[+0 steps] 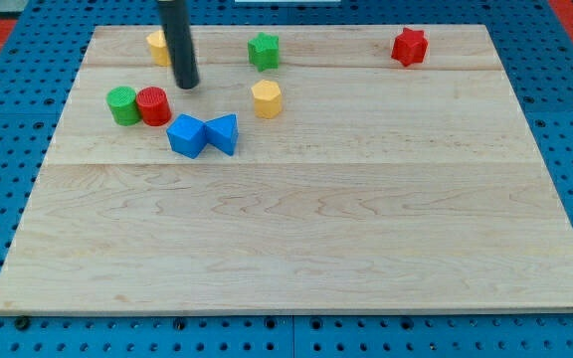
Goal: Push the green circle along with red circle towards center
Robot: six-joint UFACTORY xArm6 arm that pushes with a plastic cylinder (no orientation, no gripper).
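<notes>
My tip (186, 85) rests on the table (296, 249) just above the red circle (153, 105), not touching it (there is no claw here, only the rod). The green circle (122, 105) touches the red one's left side, far left of centre.

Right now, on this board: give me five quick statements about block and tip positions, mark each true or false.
1. The green circle and red circle sit side by side, touching. True.
2. My tip is pressed against the green circle. False: it stands apart from both circles, toward the view's top and right of the red one.
3. The red star lies near the view's top right. True.
4. Two blue blocks sit at the view's bottom right corner. False: they lie just right of and below the red circle.
5. The rod partly hides a yellow block. True.
</notes>
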